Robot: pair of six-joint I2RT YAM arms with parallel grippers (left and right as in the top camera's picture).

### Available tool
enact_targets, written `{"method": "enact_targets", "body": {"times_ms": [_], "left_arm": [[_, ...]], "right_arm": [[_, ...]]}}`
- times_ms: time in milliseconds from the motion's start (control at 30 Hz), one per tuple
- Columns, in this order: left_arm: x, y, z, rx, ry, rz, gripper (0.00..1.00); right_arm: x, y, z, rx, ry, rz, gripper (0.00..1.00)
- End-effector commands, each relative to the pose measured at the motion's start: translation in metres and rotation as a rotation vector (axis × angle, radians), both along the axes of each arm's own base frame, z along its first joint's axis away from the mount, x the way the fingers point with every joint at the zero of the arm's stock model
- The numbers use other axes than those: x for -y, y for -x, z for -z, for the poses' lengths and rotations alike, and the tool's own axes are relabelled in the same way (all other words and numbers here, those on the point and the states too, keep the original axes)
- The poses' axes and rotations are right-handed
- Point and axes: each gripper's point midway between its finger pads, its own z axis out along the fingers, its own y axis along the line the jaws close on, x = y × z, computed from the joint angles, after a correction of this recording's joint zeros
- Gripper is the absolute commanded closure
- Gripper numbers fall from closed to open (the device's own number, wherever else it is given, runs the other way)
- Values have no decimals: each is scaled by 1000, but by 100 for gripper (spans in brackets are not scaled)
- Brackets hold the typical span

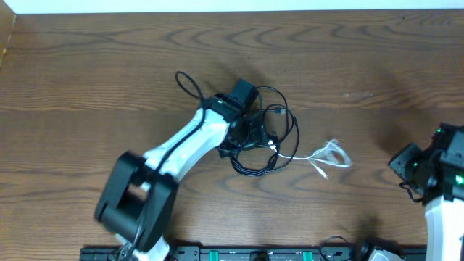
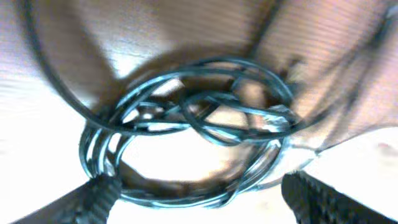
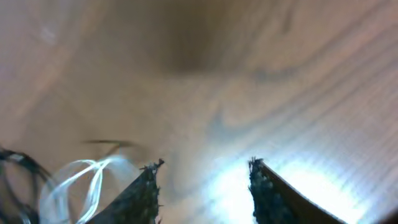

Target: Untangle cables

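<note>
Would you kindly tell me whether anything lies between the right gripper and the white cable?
Nothing visible does. Only bare wooden table lies between the right gripper and the white cable, whose loop lies apart from its open jaws.

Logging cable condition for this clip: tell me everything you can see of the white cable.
The white cable is a thin, pale cord, plastic-looking, lying slack on the wooden table. Its right end is folded into a narrow loop; from there a strand runs left into the black cables, where it meets them and its other end shows a small white plug. The right gripper, open, is off to its right, not touching.
</note>
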Motion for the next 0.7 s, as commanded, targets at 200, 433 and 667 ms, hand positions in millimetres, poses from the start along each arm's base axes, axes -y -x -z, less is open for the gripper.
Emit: {"method": "enact_targets", "body": {"times_ms": [200, 433, 667], "left_arm": [[7, 4, -25, 365, -323, 255, 15], [23, 21, -8, 435, -470, 371, 26], [33, 27, 4, 430, -475, 404, 50]], "right_arm": [[-1, -12, 14, -44, -44, -24, 40], [-2, -12, 14, -44, -47, -43, 31], [-9, -15, 14, -30, -81, -66, 28]]}}
